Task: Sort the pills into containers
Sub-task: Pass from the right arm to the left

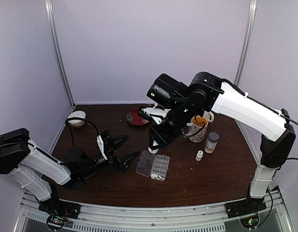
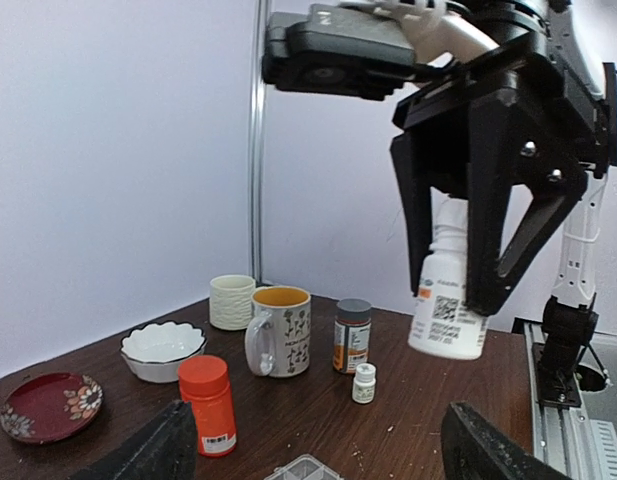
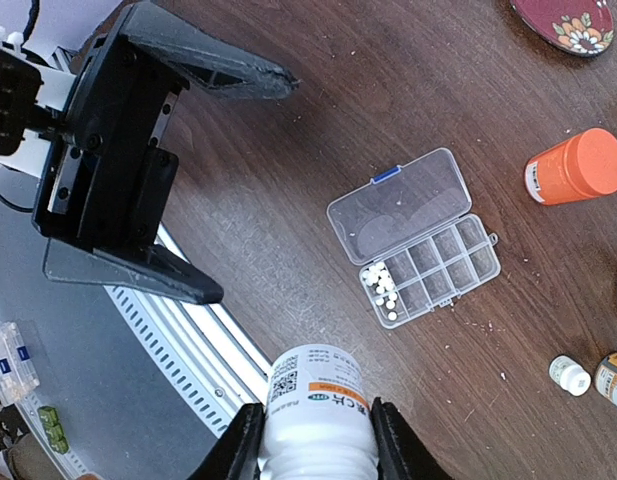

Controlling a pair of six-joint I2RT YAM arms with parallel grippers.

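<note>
Bottle gripped above open pill organizer on tabletop.
The dark tabletop (image 3: 318, 130) is seen beneath both sets of jaws. Left jaws are spread wide, with nothing between them. Right jaws are clamped on a white bottle (image 3: 316, 400), held off the tabletop. The clear pill organizer (image 3: 428, 265), lid open, is laid flat below the right jaws, just beyond the left jaws' tips. White pills (image 3: 383, 285) are gathered in one end cell.

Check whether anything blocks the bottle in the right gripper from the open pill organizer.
Nothing visible does. The bottle, held in the right gripper, hangs over the table, only air between it and the organizer; the open left gripper stands aside.
</note>
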